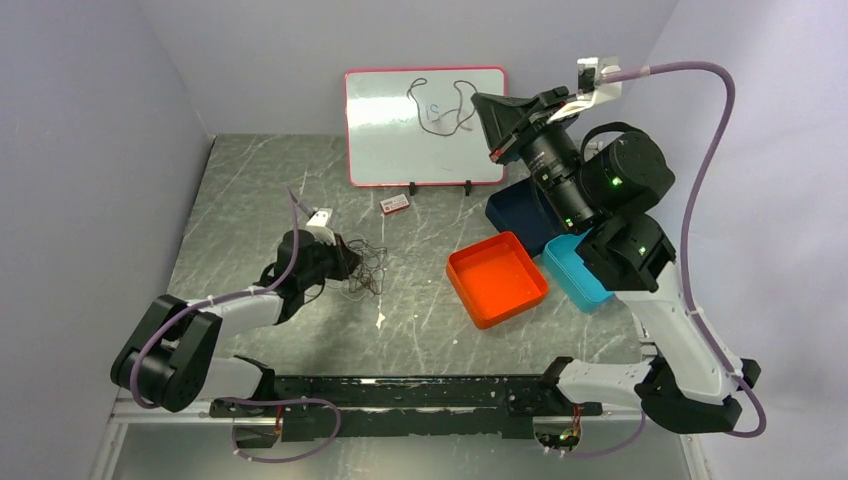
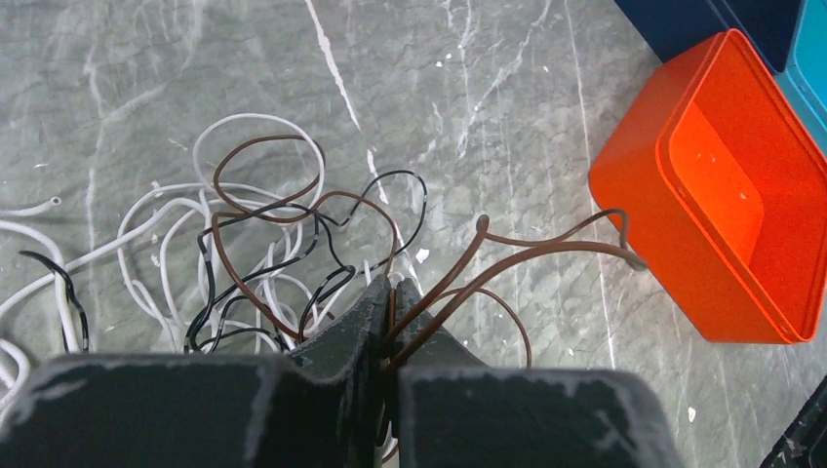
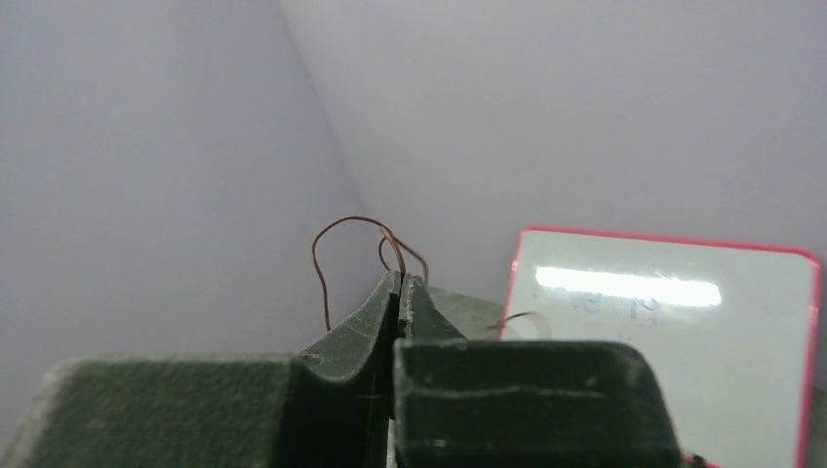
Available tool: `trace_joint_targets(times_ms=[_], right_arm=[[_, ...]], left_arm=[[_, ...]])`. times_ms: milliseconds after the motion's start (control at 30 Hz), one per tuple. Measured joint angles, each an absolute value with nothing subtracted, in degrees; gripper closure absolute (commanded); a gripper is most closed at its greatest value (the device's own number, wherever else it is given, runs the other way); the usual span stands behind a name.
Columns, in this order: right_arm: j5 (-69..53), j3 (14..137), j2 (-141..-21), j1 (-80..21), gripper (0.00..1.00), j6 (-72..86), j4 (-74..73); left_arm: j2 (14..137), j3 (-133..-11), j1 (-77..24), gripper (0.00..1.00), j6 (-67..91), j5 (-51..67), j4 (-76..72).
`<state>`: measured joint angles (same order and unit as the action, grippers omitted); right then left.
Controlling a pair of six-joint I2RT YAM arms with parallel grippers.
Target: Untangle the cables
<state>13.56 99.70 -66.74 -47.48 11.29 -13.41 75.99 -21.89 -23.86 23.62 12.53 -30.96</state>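
A tangle of thin white, black and brown cables [image 2: 258, 249] lies on the grey marble table [image 2: 468, 88]; it also shows in the top view [image 1: 367, 272]. My left gripper [image 2: 391, 290] is at the tangle's edge, shut on a brown cable [image 2: 531, 249] that loops toward the orange bin. In the top view the left gripper [image 1: 348, 262] is low at the tangle. My right gripper [image 3: 401, 282] is raised high in the air, shut on a separate thin brown cable [image 3: 343, 226]. This cable dangles in front of the whiteboard [image 1: 441, 108], beside the right gripper [image 1: 492, 122].
An orange bin [image 1: 497, 278] sits mid-right, also in the left wrist view [image 2: 722, 185]. A dark blue bin [image 1: 520, 215] lies behind it and a light blue bin [image 1: 575, 272] to its right. A red-framed whiteboard [image 1: 400, 140] stands at the back, a small red card [image 1: 395, 204] before it.
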Motion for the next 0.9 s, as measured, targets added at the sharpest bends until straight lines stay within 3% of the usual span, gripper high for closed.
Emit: trace_joint_targets(times_ms=[567, 900], right_arm=[[36.82, 90.41, -63.96, -47.48, 1.00, 11.75, -33.12], [42.50, 84.49, -64.29, -47.27, 1.00, 18.37, -44.73]], left_arm=[[66.02, -24.03, -23.88, 0.92, 23.44, 7.16, -18.74], [62.63, -25.85, -23.88, 0.92, 23.40, 6.28, -11.73]])
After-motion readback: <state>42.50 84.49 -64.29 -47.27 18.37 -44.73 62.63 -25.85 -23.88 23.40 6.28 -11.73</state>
